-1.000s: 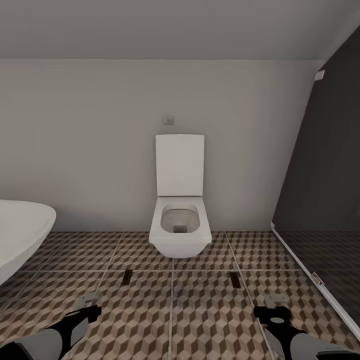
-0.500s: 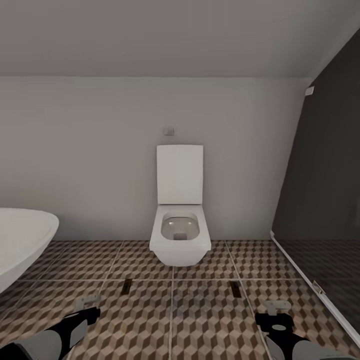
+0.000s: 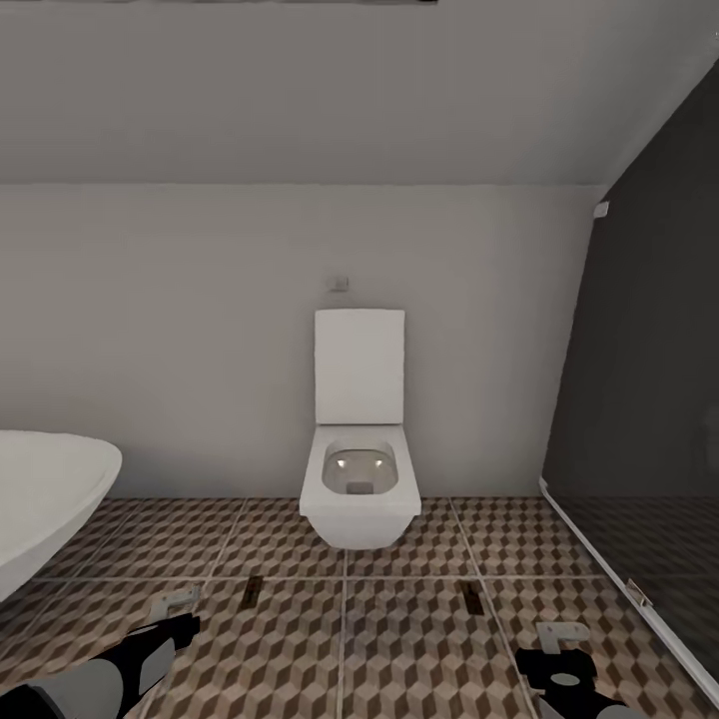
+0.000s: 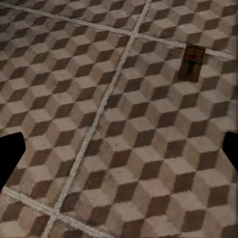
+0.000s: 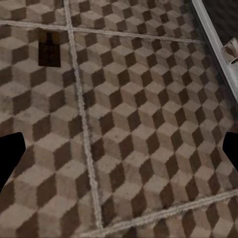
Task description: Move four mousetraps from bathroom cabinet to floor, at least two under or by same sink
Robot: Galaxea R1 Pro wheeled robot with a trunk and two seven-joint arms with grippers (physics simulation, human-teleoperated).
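Note:
Two mousetraps lie flat on the cube-patterned bathroom floor [image 3: 345,639] in front of the toilet. One mousetrap [image 3: 253,591] lies to the left, and the left wrist view shows this trap [image 4: 192,63] ahead of the fingers. The other mousetrap [image 3: 471,597] lies to the right, and it also appears in the right wrist view [image 5: 49,48]. My left gripper [image 3: 178,611] hangs low over the tiles, open and holding nothing, with its dark fingertips [image 4: 10,158] wide apart. My right gripper [image 3: 559,647] is likewise open and holding nothing, fingertips [image 5: 10,158] spread.
A white toilet [image 3: 359,479] stands against the back wall, lid up. The rim of a white bathtub [image 3: 50,499] juts in at the left. A dark glass shower partition [image 3: 649,399] with a pale floor rail [image 5: 218,44] closes off the right.
The whole picture has slid downward and the toilet looks slightly smaller, so the camera has moved. More ceiling shows. Both grippers stay open; the traps lie where they were on the floor.

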